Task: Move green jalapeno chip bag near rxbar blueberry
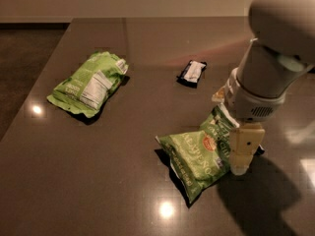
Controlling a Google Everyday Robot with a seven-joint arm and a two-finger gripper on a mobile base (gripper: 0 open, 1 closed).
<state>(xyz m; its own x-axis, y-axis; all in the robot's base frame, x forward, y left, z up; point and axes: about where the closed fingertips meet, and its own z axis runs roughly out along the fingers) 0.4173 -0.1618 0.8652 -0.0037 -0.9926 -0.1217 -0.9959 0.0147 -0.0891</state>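
Note:
The green jalapeno chip bag (194, 156) lies front up on the dark table, right of centre, with white lettering and a small red-orange logo. The rxbar blueberry (192, 73) is a small dark wrapper with a white patch, lying further back, well apart from the bag. My gripper (243, 154) hangs from the big white arm on the right and is down over the bag's right end, one cream finger in front of it. The arm covers the bag's far right corner.
A second green bag (88, 85) showing a white nutrition panel lies at the left of the table (98, 181). The table's left edge runs beside darker floor. Bright light spots reflect off the tabletop.

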